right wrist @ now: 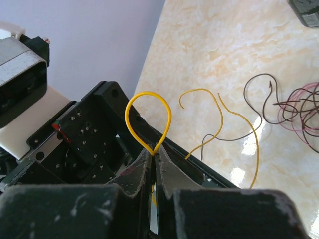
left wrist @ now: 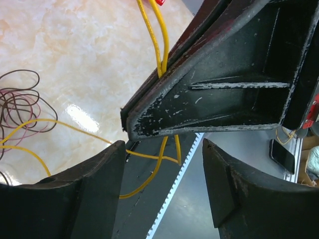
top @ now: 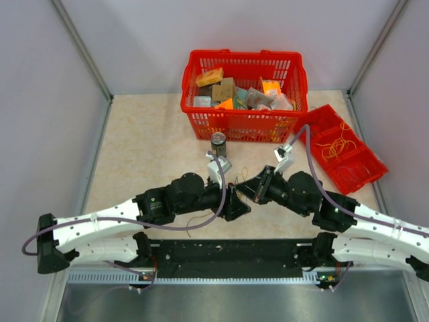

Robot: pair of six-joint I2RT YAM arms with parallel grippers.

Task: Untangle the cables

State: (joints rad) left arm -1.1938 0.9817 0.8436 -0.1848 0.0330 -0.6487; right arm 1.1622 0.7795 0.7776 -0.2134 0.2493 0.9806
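**Two robot arms meet over thin cables on a marbled table**

The table (top: pixel 147 137) is pale beige with a glossy marbled pattern. Plain grey walls (top: pixel 40 100) box it in. At the back stands a red basket (top: pixel 241 125) of small boxes, with a dark drink can (top: pixel 218 143) just in front. A red tray (top: pixel 365 169) holding yellow wire lies to the right. Mid-table, the right gripper (right wrist: pixel 154 158) is pinched tight on a loop of yellow cable (right wrist: pixel 148 93). The left gripper (left wrist: pixel 163 149) faces it, fingers spread and gripping nothing, and the right gripper's black fingers block the upper right of its view. Dark cables (right wrist: pixel 299 107) lie tangled on the table nearby.
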